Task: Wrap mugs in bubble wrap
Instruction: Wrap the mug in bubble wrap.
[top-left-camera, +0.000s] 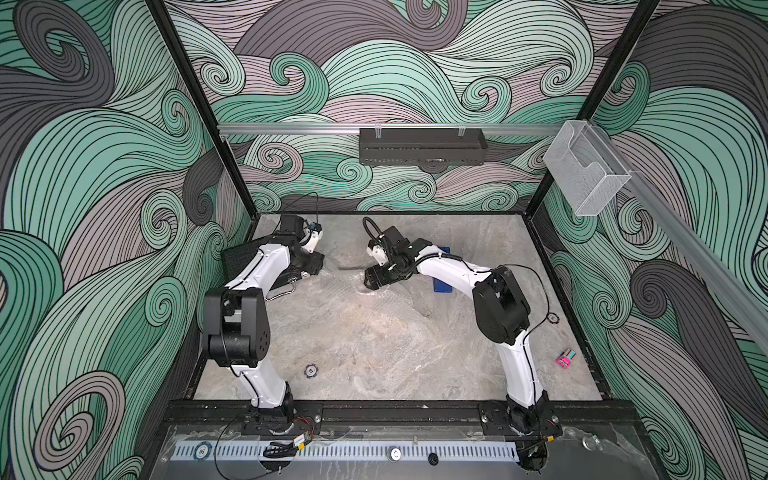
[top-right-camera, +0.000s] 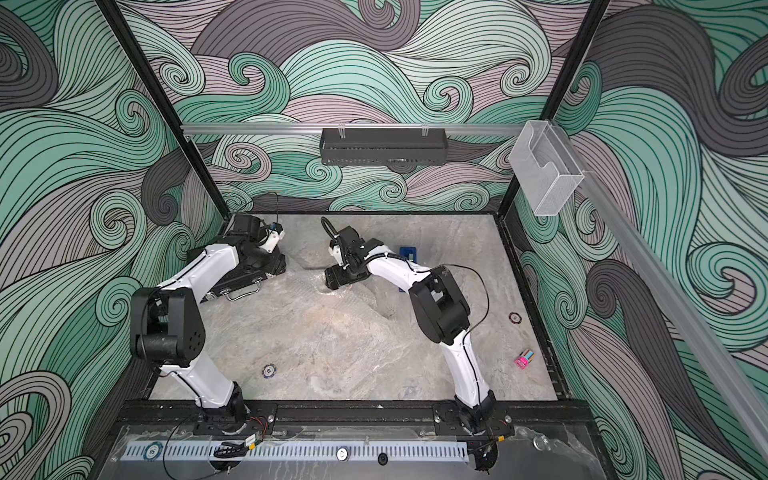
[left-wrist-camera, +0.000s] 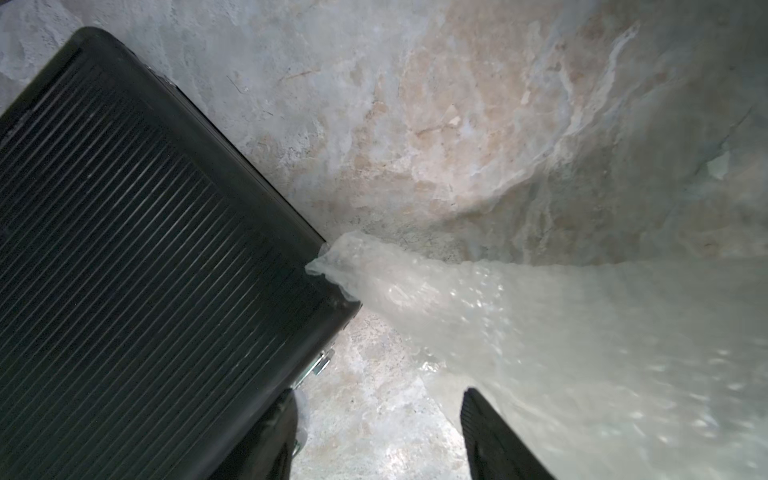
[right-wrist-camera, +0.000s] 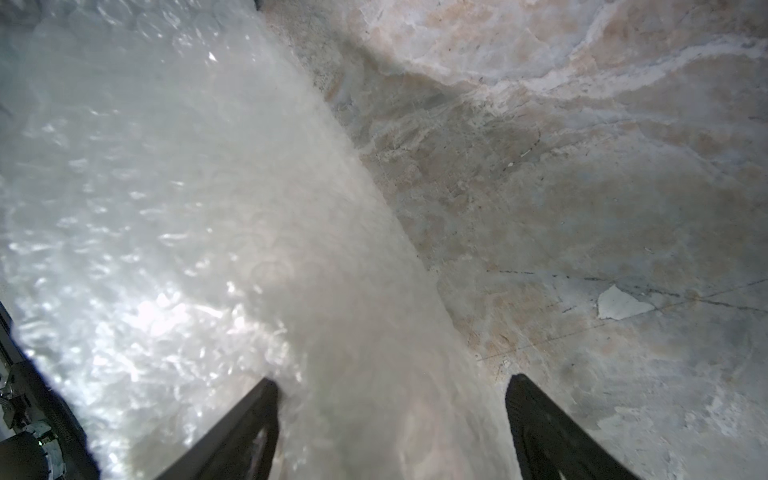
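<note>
The bubble wrap (left-wrist-camera: 540, 324) lies spread across the middle of the bench (left-wrist-camera: 415, 104), one corner touching the black ribbed case (left-wrist-camera: 145, 249). The left claw (left-wrist-camera: 378, 392) stands open over bare bench just beside the sheet's edge, holding nothing. The right claw (right-wrist-camera: 392, 378) is also open, its fingers (right-wrist-camera: 249, 424) wide apart on either side of a raised whitish ridge of the wrap.

Bubble wrap (right-wrist-camera: 166, 208): clear, finely bubbled sheet lying on the table (right-wrist-camera: 582, 166), bunched into one raised, whitish, shiny ridge.
</note>
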